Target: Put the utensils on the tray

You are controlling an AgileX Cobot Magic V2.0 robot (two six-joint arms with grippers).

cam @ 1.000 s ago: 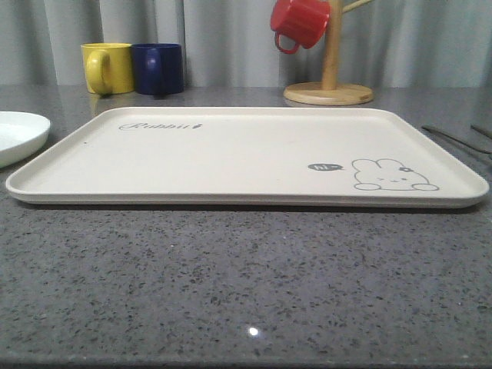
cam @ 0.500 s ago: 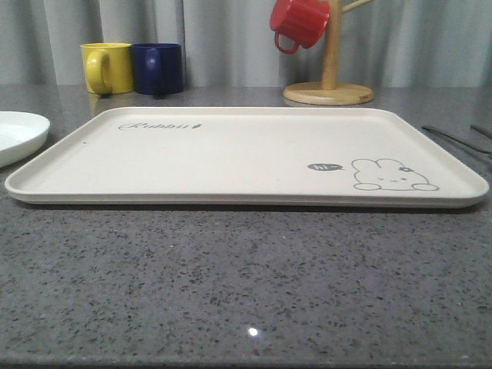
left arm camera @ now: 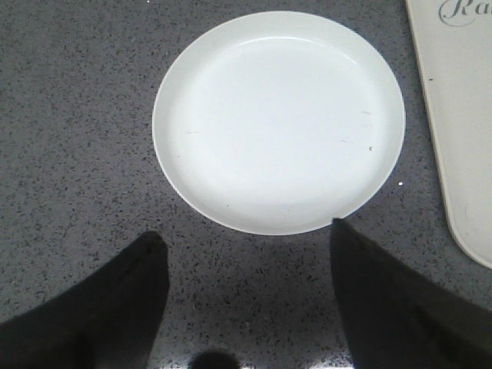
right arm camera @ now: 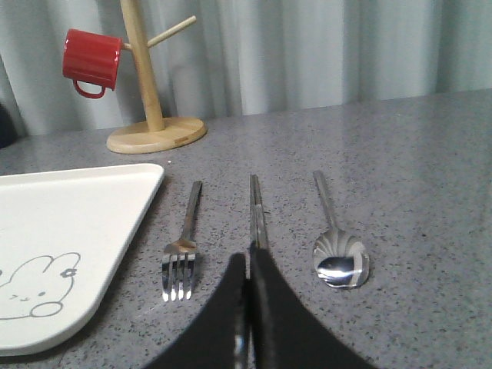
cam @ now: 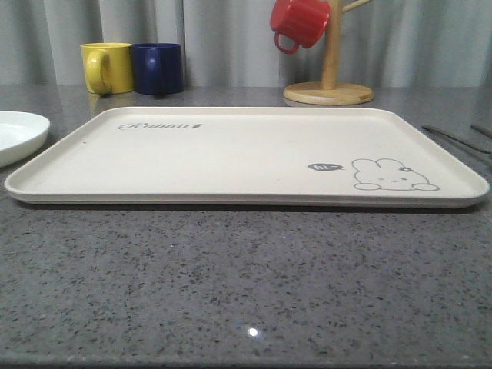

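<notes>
Right wrist view: closed fingers over the chopsticks, cutlery not yet on the tray.

The right gripper (right arm camera: 247, 265) is pressed shut, holding nothing, above the chopsticks (right arm camera: 257, 207), between fork (right arm camera: 183, 250) and spoon (right arm camera: 337, 246), all beside the tray (right arm camera: 69, 231) (it is bare). Descending shut may push the thin sticks away. The left gripper (left arm camera: 246, 261) hangs wide open near a white plate (left arm camera: 278, 119).

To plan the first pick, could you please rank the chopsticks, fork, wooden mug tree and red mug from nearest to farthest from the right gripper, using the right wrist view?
1. chopsticks, straight ahead of the right gripper.
2. fork, beside them, toward the tray.
3. wooden mug tree, far behind.
4. red mug, hung on it; too close to call.
</notes>
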